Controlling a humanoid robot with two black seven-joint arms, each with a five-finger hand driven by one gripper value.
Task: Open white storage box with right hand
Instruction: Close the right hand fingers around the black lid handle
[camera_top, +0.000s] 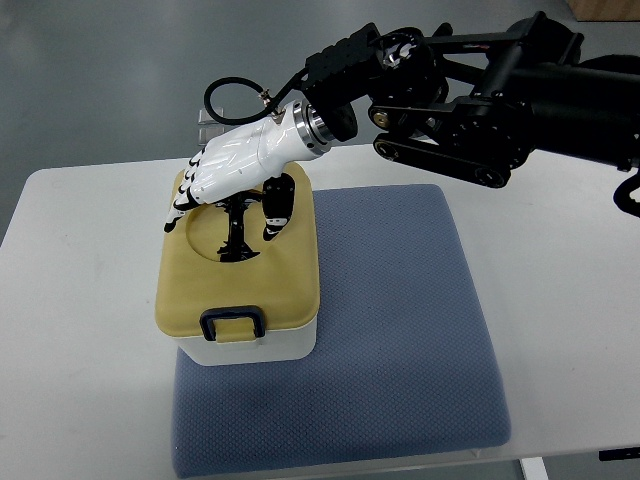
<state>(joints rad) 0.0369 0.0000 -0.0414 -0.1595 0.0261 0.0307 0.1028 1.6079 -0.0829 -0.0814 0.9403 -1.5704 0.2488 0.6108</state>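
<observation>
The box sits on the blue mat. The right hand reaches down into the dip in the lid, fingers held open, ready to lift it.

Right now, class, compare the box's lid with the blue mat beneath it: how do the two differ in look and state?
The lid is tan, smooth and has a round recess; the mat is blue and finely textured. The lid is much smaller than the mat. The right hand hangs over the lid's recess, not the mat. Both are flat with rounded corners.
</observation>
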